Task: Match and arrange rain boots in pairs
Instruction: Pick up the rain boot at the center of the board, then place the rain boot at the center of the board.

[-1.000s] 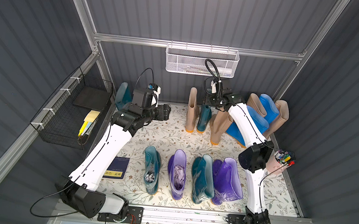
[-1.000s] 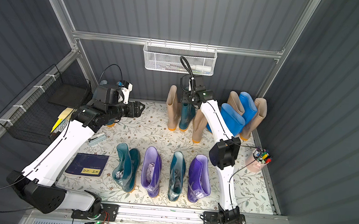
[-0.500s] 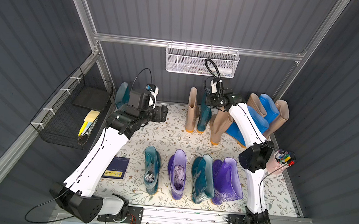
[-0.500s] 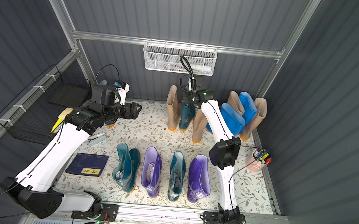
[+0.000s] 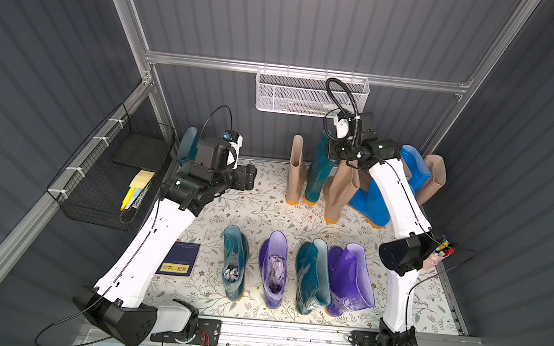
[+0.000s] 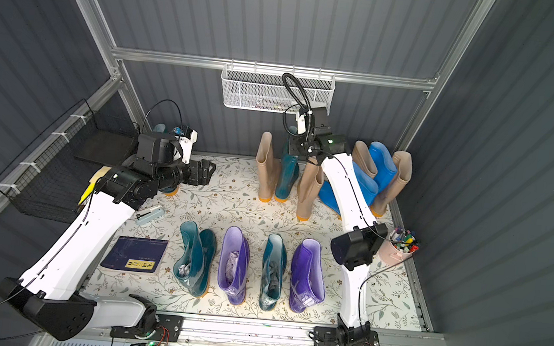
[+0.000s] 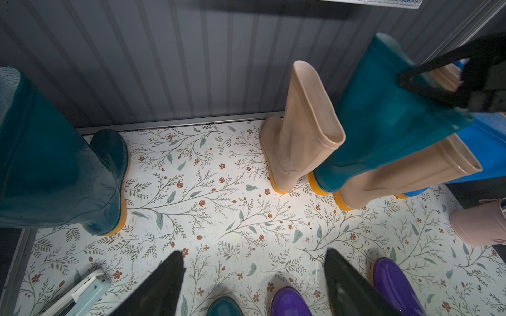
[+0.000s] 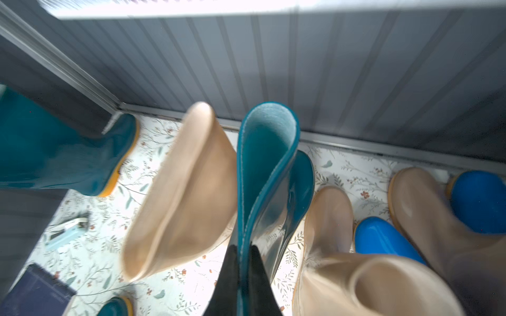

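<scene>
1. Right wrist view: right gripper [image 8: 243, 249] clenched on the cuff edge of a tall dark teal glossy rubber boot [image 8: 273, 169]. Standing in the far row, orange sole seemingly down on the floral-print mat [image 5: 265, 207].
2. Risk: slip. Pinched only by a thin, soft, shiny cuff. Likely to fold or slide out on lifting, then drop.
3. Risk: knock-over. Packed tight between an upright beige rubber boot [image 5: 296, 172] on its left and a leaning beige rubber boot [image 5: 338, 194] on its right, seemingly touching both. Could tip either if pulled sideways, maybe into the bright blue rubber boots [image 5: 370, 204] further right.
4. Risk: arm clash. Left gripper [image 5: 247, 177] released, empty, hovering over bare mat just right of a second dark teal rubber boot [image 5: 187, 143] at far left. Would have to cross that space if carried leftward to pair up.
5. Versus a second ago: all boots in the same places. Right arm moved up and to the right, still over the far row. Left arm's lower link swung slightly left, its gripper barely shifted.
</scene>
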Controlling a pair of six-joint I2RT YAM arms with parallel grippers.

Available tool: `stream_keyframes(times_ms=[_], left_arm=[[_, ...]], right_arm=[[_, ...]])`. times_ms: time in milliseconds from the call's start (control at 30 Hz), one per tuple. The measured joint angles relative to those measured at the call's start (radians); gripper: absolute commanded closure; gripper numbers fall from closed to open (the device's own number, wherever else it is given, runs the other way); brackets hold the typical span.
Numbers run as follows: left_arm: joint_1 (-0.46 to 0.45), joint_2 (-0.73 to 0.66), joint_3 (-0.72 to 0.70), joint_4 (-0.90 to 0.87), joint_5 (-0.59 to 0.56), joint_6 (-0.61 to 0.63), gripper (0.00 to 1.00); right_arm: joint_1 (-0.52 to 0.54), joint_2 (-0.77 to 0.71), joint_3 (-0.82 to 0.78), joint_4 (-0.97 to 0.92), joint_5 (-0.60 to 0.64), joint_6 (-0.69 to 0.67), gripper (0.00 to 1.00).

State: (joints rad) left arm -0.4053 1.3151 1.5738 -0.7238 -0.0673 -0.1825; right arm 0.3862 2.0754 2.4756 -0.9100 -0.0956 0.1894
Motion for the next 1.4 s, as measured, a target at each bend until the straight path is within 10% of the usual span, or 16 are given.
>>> stream_keyframes(times_ms=[567, 1400], left_arm=[[0.0, 0.0, 0.063, -0.035, -0.031, 0.006, 0.16], [0.0, 0.035, 0.16, -0.245, -0.214, -0.058, 0.15]], right_arm=[[0.152, -0.234, 0.115, -0.003, -0.031, -0.077, 1.0], [0.354, -0.07, 0.2, 0.14, -0.089, -0.077, 1.0]])
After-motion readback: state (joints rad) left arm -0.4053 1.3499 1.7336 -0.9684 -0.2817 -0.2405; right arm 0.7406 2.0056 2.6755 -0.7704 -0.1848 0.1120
